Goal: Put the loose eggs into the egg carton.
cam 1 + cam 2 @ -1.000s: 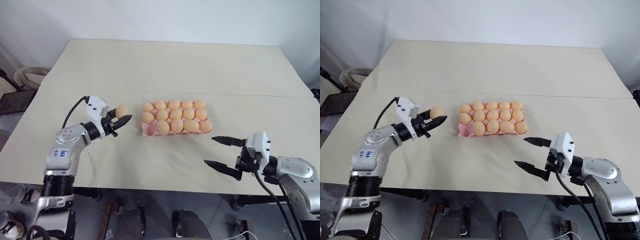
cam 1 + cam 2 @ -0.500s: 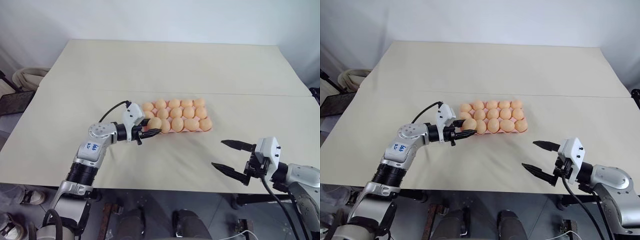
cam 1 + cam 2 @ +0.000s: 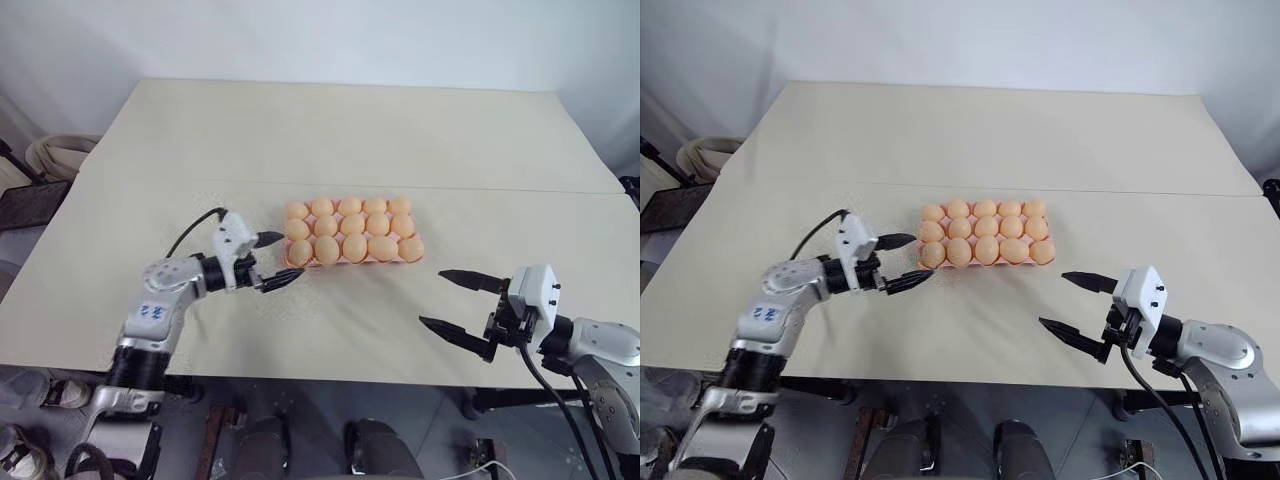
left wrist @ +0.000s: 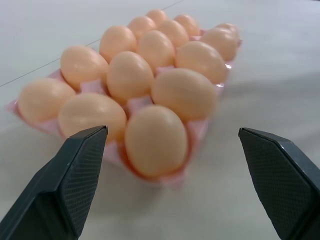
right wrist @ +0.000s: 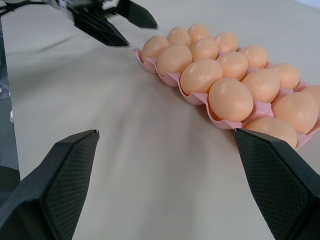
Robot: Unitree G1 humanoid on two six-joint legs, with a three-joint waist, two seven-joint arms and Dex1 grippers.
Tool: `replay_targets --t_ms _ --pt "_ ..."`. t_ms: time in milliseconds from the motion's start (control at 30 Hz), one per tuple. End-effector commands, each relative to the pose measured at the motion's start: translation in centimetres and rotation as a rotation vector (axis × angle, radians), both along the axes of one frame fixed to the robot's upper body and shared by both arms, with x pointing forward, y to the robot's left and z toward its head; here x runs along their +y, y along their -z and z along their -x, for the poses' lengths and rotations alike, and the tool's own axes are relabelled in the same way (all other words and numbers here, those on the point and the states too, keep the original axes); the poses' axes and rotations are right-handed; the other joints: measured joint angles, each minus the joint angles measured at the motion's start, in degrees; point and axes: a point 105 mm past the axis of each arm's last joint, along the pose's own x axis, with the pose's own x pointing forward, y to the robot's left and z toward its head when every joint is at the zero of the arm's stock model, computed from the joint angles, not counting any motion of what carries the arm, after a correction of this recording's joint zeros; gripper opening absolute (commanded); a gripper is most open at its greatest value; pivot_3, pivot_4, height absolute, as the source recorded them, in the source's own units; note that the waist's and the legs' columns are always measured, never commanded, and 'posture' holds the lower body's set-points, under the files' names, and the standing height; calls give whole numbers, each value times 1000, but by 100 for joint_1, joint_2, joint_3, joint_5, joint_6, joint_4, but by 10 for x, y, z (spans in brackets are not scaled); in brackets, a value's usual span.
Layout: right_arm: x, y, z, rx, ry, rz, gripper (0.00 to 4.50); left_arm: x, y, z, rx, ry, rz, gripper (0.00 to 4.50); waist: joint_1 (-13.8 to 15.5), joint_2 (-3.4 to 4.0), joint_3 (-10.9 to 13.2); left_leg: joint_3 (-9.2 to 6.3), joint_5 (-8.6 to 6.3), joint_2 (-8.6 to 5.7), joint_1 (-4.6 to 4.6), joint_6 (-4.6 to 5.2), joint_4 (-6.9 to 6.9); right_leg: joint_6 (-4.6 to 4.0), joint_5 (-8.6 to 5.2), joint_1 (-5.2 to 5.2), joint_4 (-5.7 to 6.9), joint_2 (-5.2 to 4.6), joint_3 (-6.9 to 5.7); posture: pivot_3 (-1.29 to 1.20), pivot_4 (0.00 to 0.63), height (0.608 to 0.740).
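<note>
I see the left gripper (image 3: 276, 262) at centre-left of the head view, low over the table (image 3: 330, 130). Its two black fingers are spread wide and nothing is between them. The tips point toward the near-left corner of the carton (image 3: 296, 262), close to it but not touching. In the left wrist view, both fingers (image 4: 70, 180) stand well apart, with the corner egg (image 4: 155, 140) seated in its cup straight ahead between them.

The carton lies at the middle of the frame, its long side running left to right. I count three rows of five cups, and each one I can see holds an egg (image 3: 351, 223); that makes fifteen eggs in the tray. I find no egg lying on the cloth around it. In the right wrist view, the pink scalloped edge (image 5: 197, 97) shows under the near row, eggs sitting upright in their cups.

The right gripper (image 3: 456, 311) is at lower right of the frame, near the table's front edge and well apart from the carton. Its fingers are also spread wide and empty, pointing left toward the tray.
</note>
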Motion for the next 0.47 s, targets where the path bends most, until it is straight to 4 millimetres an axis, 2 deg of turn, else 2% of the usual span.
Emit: replay_targets --t_ms 33,200,300,467 --pt "-8 -3 3 -4 5 10 4500 35 -16 16 -130 -55 -21 4474 -19 0 0 0 0 1 0 0 -1 -1 -1 0 -1 0 0 0 150 740" --pt "-20 -6 2 -24 34 22 4500 81 -9 30 -118 -183 -75 4474 -8 0 0 -2 -15 -2 0 -19 0 -4 -1 2 -5 -13 -1 0 150 740" --pt "-24 -7 -2 -35 46 23 4500 87 -8 35 -115 -202 -86 4474 10 0 0 -3 -20 -2 0 -23 -2 -10 -3 2 -12 -18 0 0 150 740" --pt "-24 -7 -8 -41 49 21 4500 80 -8 37 -132 -180 -95 4474 20 0 0 -3 -23 -1 -2 -27 -15 -20 -7 -4 -20 -20 -1 0 150 740"
